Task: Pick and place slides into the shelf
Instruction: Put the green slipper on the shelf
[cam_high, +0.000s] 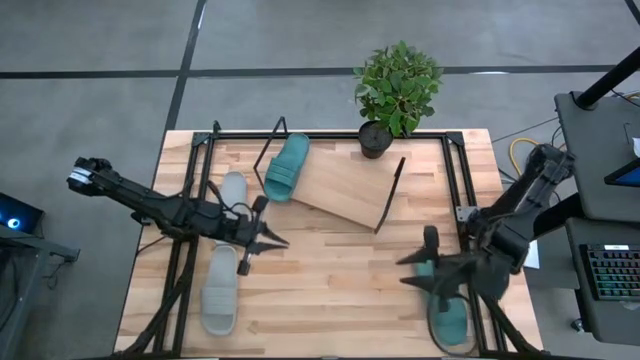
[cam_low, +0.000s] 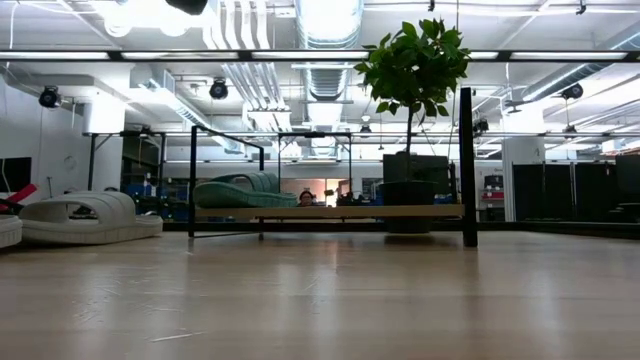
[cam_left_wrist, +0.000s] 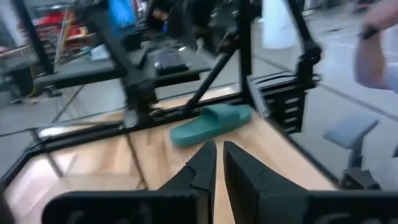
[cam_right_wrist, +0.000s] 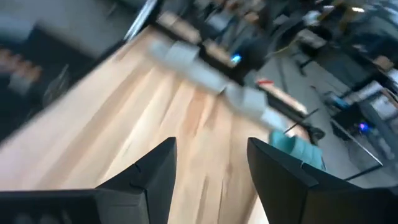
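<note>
Landmark = shelf (cam_high: 340, 188), the slanted light-wood board with black end frames, sitting skewed at the back-centre of the table (cam_high: 330, 290).

- Teal slide #1 (cam_high: 287, 167): on the shelf, at its left end, touching the board. Low view shows it lying flat on top of the board (cam_low: 240, 190).
- Grey slide #1 (cam_high: 233, 188): on the table just left of the shelf's left frame, off the shelf.
- Grey slide #2 (cam_high: 220, 290): on the table well in front-left of the shelf, near the table's front-left edge.
- Teal slide #2 (cam_high: 452, 318): on the table well in front-right of the shelf, at the front-right corner, partly hidden under the right arm.
- Potted plant (cam_high: 396, 92): just behind the shelf's right end.

Left gripper (cam_high: 268, 240): in front-left of the shelf, between the two grey slides, tips pointing toward table centre. Fingers nearly closed, only a thin gap in the left wrist view (cam_left_wrist: 217, 165), nothing between them.

Right gripper (cam_high: 415, 272): in front-right of the shelf, just beside teal slide #2. Fingers about half open in the right wrist view (cam_right_wrist: 211, 168), empty.

Count: one slide on the shelf, three on the table.
</note>
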